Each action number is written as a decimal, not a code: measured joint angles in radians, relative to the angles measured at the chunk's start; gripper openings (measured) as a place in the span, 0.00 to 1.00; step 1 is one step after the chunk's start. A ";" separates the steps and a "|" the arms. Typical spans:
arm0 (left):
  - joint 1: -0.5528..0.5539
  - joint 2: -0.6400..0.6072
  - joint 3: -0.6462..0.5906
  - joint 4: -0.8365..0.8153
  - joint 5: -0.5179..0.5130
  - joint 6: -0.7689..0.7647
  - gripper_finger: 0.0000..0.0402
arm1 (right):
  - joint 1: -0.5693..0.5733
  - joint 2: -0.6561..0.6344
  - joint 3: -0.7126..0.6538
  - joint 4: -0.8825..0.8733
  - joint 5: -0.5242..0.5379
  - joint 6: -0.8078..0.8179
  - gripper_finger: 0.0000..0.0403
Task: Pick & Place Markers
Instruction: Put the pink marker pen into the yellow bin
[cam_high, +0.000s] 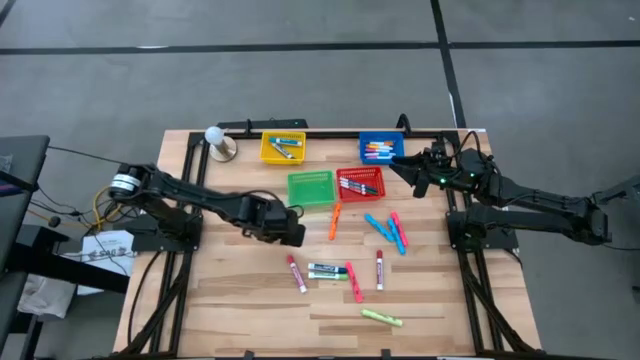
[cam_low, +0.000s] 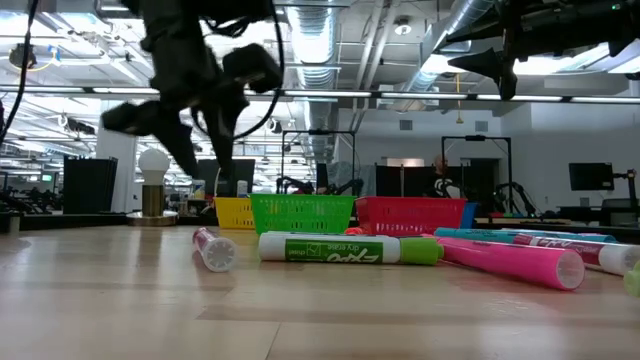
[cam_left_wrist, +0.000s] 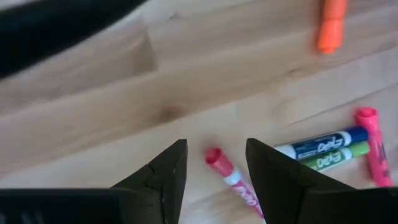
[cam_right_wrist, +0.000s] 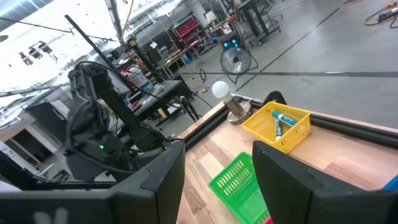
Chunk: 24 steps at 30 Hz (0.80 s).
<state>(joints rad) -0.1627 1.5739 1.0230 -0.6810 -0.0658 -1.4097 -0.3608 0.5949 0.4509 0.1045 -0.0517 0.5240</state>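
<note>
The left tool (cam_high: 292, 232) hangs above the light wooden desk (cam_high: 240, 300), with its two dark fingers (cam_left_wrist: 165, 174) spread apart and nothing between them. In the left wrist view, the gap between the fingers lines up with a short red-capped marker with a white barrel (cam_left_wrist: 231, 180). I judge that this marker is the one chosen for the next grasp, and that the tool is released so it can come down around the barrel.

This marker lies flat on the desk, near a blue marker (cam_left_wrist: 323, 144) and a green marker (cam_left_wrist: 326, 160) that lie side by side and touch each other. An orange marker (cam_high: 334, 223) lies apart, nearer the baskets.

The right tool (cam_high: 412, 172) waits above the edge of the small red mesh basket (cam_high: 360, 183), also released and empty. The yellow mesh basket (cam_high: 282, 149) and the blue mesh basket (cam_high: 381, 150) already hold some markers, while the green mesh basket (cam_high: 311, 188) seems empty. The markers are not sorted by colour, and many are still left.
</note>
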 joint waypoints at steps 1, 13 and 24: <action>-0.001 -0.008 -0.029 0.041 0.016 -0.020 0.41 | 0.000 0.000 0.000 0.000 0.000 0.000 0.45; -0.081 -0.033 -0.215 0.376 0.064 -0.285 0.41 | 0.000 0.000 0.000 -0.001 0.000 0.000 0.44; -0.122 -0.033 -0.218 0.391 0.062 -0.405 0.41 | 0.000 0.000 0.000 -0.001 0.000 0.000 0.44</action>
<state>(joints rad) -0.2846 1.5414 0.8055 -0.2902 -0.0039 -1.8143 -0.3611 0.5952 0.4507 0.1033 -0.0517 0.5237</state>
